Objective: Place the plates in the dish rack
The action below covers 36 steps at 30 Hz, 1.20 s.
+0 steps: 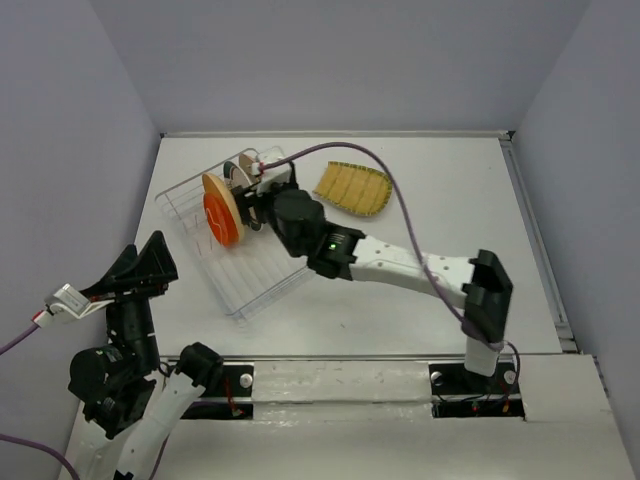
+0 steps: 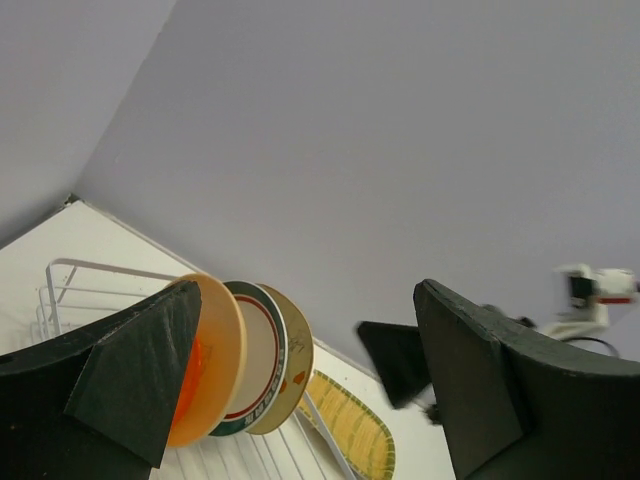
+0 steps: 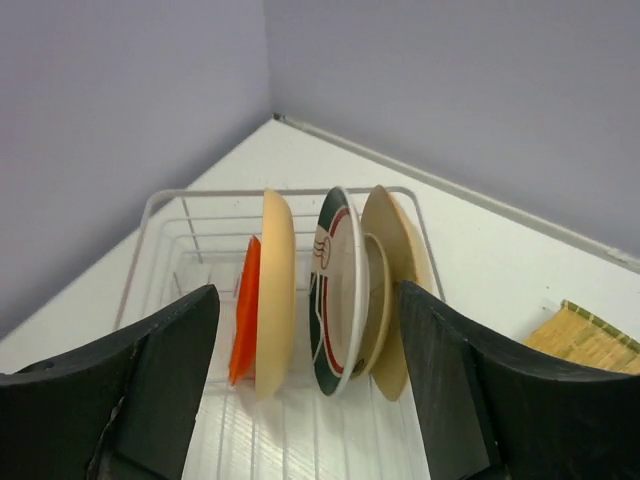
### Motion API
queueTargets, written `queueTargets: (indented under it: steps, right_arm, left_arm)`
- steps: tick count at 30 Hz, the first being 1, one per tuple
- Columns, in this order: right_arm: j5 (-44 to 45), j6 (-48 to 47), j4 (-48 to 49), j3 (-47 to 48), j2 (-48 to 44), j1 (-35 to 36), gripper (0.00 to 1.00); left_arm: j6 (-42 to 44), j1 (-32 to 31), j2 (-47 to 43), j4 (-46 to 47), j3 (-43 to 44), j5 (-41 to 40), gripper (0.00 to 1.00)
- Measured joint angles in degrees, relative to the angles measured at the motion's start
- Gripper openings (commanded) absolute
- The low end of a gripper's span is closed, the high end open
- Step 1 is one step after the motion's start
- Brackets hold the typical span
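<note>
A: Fingers [image 3: 160, 370] on the right gripper [image 3: 305, 300]?
B: Apart and empty over the dish rack [image 3: 160, 205]. Wire dividers kept five plates [image 3: 277, 280] upright.
A: Left gripper [image 2: 310, 330]?
B: Spread too, parked aside, probably for clearance. Fan-shaped mat [image 1: 353, 187] lay flat beside the rack.

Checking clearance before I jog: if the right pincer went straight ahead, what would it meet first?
Probably the tan plate or the teal-rimmed plate, both standing upright in the dish rack; which comes first is unclear from depth.
</note>
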Motion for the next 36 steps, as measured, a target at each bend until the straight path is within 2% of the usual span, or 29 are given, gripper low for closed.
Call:
queueTargets:
  steps: [2, 4, 8, 12, 18, 23, 24, 27, 28, 30, 32, 36]
  right_arm:
    - [-0.15, 5.6, -1.84, -10.49, -11.96, -1.38, 0.79]
    - [-1.68, 12.59, -4.85, -18.1, -20.0, -3.65, 0.8]
    - [-7.56, 24.22, -13.27, -32.83, -29.77, -11.61, 0.88]
    - [-10.45, 32.68, -21.77, -42.23, -32.09, -15.43, 0.97]
    - [-15.43, 39.65, -22.91, -43.25, -30.62, -14.36, 0.96]
    - [-18.16, 43.25, -19.08, -42.95, -25.73, -14.91, 0.79]
    - [-18.45, 43.41, -18.95, -42.8, -24.72, -15.13, 0.65]
    - [-19.91, 44.5, -17.97, -42.62, -21.57, -16.44, 0.51]
    - [-20.41, 44.65, -17.07, -42.51, -20.85, -17.49, 0.35]
    - [-20.98, 44.41, -16.79, -42.53, -20.7, -19.28, 0.25]
    - [-23.41, 43.65, -15.39, -42.64, -20.74, -21.79, 0.2]
    - [-26.12, 38.75, -14.88, -42.8, -20.98, -25.66, 0.2]
  left_arm:
    - [-0.04, 0.0, 0.0, -0.28, 0.0, 0.2, 0.99]
    - [-0.09, 0.0, 0.0, -0.57, 0.0, 0.7, 0.99]
    - [-0.35, 0.0, 0.0, -0.72, -0.42, 1.53, 0.99]
    - [-0.48, 0.0, 0.04, -1.14, -0.7, 2.21, 0.99]
    - [-0.48, 0.02, 2.21, -1.11, -0.7, 3.08, 0.99]
    - [-0.48, 0.02, 3.82, -1.53, -0.72, 3.93, 0.99]
    - [-0.48, 0.02, 3.87, -1.53, -0.74, 4.07, 0.99]
    - [-0.48, 0.02, 3.87, -1.53, -0.74, 4.2, 0.99]
    - [-0.48, 0.02, 3.87, -1.53, -0.74, 4.26, 0.99]
    - [-0.48, 0.02, 3.87, -1.53, -0.74, 4.37, 0.99]
    - [-0.48, 0.02, 3.87, -1.53, -0.74, 4.39, 0.99]
    - [-0.46, 0.02, 3.87, -1.53, -0.74, 4.61, 0.99]
